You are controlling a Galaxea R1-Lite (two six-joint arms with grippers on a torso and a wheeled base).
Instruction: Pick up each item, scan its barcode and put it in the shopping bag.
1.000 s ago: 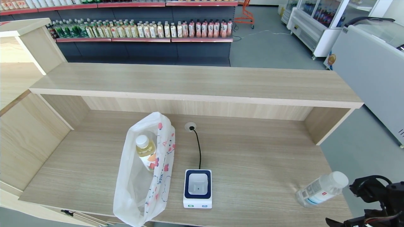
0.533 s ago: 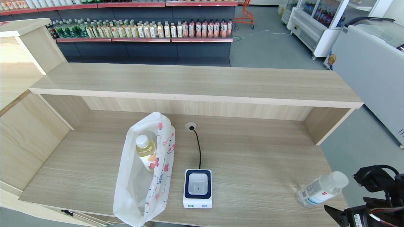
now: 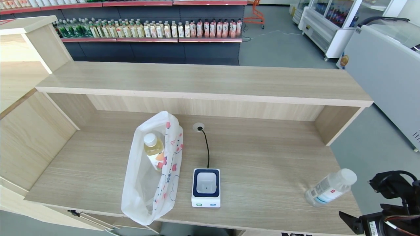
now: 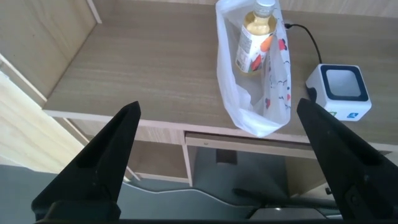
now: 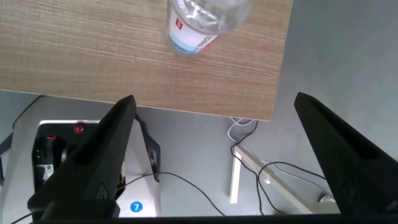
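One bottle left (right wrist view): the clear bottle (image 5: 202, 22) stands upright on the counter (image 5: 93, 56), straight ahead of the right gripper (image 5: 214, 162) and close to the counter's corner.
Right gripper: jaws wide apart, empty, hanging off the counter's front edge.
Fall risk: the bottle is round and near two edges, so a one-sided touch could likely knock it off.
Left gripper (image 4: 214, 162) (left wrist view): jaws wide apart, empty, off the front edge; the bag (image 4: 233, 106) is ahead, with the scanner (image 4: 345, 90) beside it.
Bag risk: the bag is limp, reaches the front edge and already holds a leaning tea bottle (image 4: 252, 37); a drop onto its rim could fold or drag it.
Scanner (head view): between the clear bottle and the bag, well to the right gripper's left.
Scan risk: I cannot see the barcode; it may face away, and slick plastic may slip during the carry.
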